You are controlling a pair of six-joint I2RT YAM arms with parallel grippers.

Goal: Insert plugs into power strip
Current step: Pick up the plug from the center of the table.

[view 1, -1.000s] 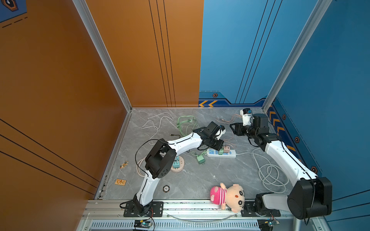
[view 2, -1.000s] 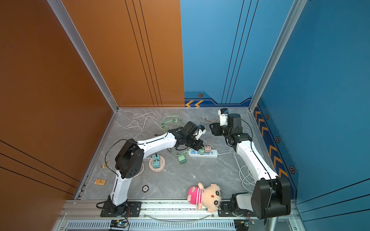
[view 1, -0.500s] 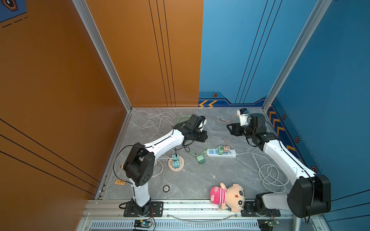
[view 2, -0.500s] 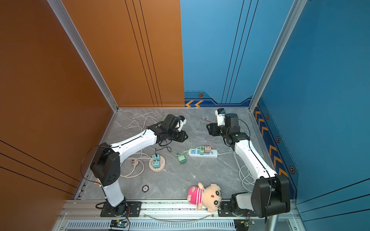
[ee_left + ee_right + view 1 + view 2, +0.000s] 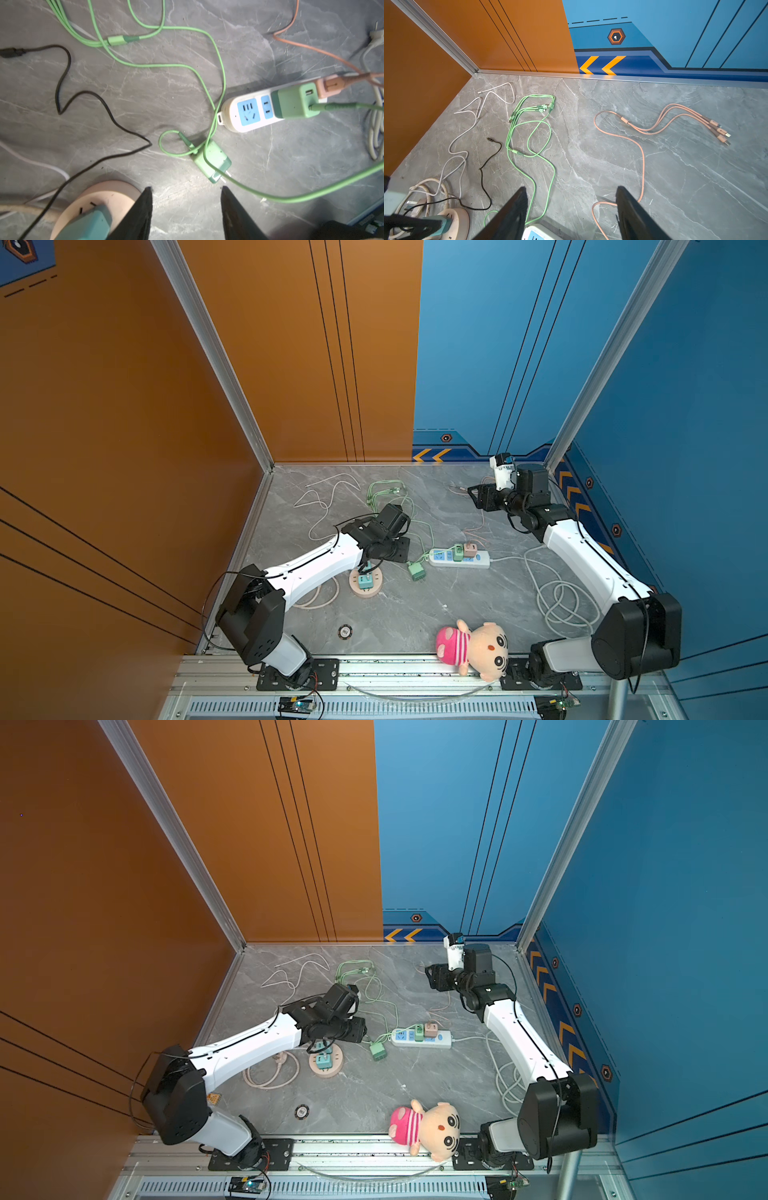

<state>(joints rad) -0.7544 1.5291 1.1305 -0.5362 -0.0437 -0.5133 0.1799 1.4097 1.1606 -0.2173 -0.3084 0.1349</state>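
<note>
Left gripper (image 5: 186,189) jaws apart, empty, poised for loose mint-green cube plug (image 5: 212,161) nr white power strip (image 5: 248,112); right gripper (image 5: 571,187) spread, idle.

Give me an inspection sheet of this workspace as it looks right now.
Surface: grey marbled tabletop.
Job's things: white power strip holds a green plug and a pink plug; second green plug lies loose near it; teal plug sits in a round beige socket.
Clutter: plush doll, small round disc.
Grippers: left gripper and right gripper open, empty.
Cables: green cables, pink cable, white cable and black cable strewn; thick white cord coiled.
Surroundings: orange wall, blue wall.
</note>
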